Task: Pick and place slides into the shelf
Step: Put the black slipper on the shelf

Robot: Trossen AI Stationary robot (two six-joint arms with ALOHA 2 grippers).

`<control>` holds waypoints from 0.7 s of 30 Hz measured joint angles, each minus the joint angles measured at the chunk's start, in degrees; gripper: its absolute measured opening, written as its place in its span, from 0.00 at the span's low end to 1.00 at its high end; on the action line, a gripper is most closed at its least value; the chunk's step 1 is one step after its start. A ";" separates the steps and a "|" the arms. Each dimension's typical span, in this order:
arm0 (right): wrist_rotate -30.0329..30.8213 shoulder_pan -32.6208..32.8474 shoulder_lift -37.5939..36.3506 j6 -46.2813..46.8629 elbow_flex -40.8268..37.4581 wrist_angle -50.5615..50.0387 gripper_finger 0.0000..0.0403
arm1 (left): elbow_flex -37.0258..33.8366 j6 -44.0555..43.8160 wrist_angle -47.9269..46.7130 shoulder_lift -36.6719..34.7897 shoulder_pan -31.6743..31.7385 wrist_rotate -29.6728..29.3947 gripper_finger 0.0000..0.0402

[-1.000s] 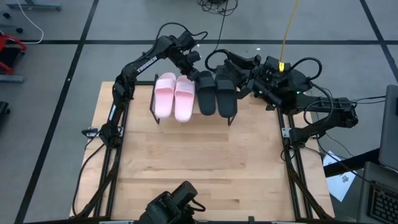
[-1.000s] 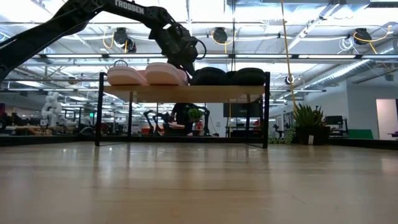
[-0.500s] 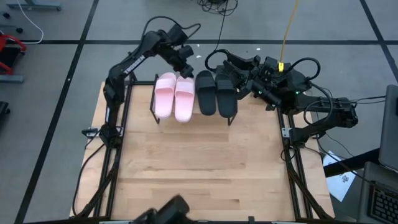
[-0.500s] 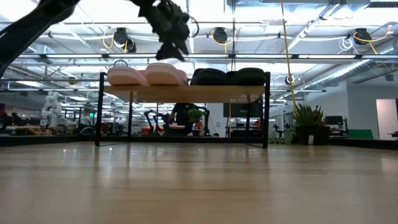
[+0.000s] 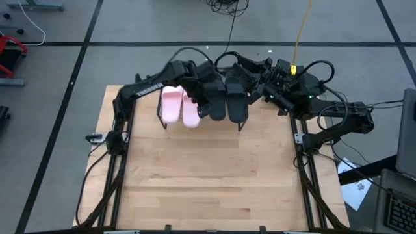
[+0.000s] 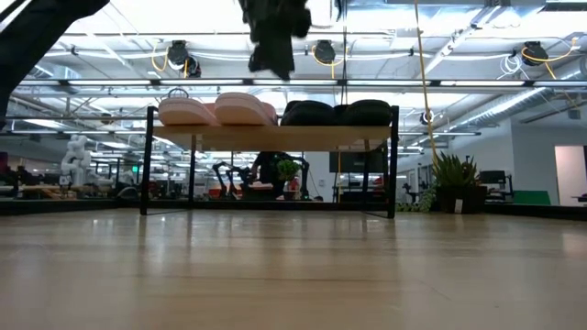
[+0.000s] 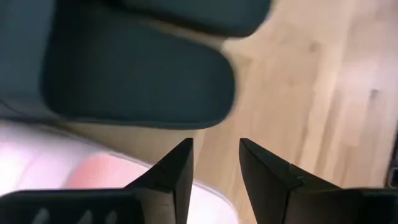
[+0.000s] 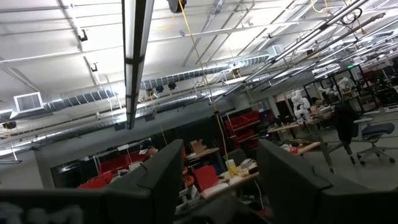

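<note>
All the slides lie side by side on the shelf (image 6: 275,137) at the table's far edge. The pale pink pair (image 5: 172,104) (image 6: 215,108) is toward the left. The matte black pair (image 5: 237,104) (image 6: 339,112) is toward the right. My left gripper (image 5: 203,107) (image 6: 271,70) hangs open above the shelf, over the gap between an inner pink slide (image 7: 56,171) and a black slide (image 7: 137,81), touching neither. My right gripper (image 8: 217,168) is open, folded back beyond the shelf's right end, and its wrist view faces the ceiling.
The wooden tabletop (image 5: 208,175) spreads out in front of the shelf toward the near edge. The right arm's body (image 5: 286,88) crowds the far right corner by the shelf's end. Cables lie on the floor beyond the table.
My left gripper has risen from beside the far ends of the slides and swung toward the table's near edge, so it now hovers above the shelf. The slides have stayed where they were.
</note>
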 joint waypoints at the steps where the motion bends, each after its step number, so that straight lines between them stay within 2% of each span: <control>1: 0.00 0.00 -0.07 -0.01 0.00 -0.02 0.48 | -1.76 -0.64 0.63 0.06 -0.06 -0.04 0.32; 8: 0.00 0.00 -1.20 -3.61 0.02 0.39 0.48 | -12.03 -5.58 8.01 0.08 0.00 -0.07 0.32; 16: 0.00 0.00 -2.84 -7.01 0.02 0.41 0.48 | -12.92 -8.69 10.99 -0.65 -0.73 -0.03 0.32; 21: 0.00 0.00 -3.45 -7.37 0.02 0.28 0.48 | -12.92 -10.28 10.78 -4.69 -0.67 -1.75 0.32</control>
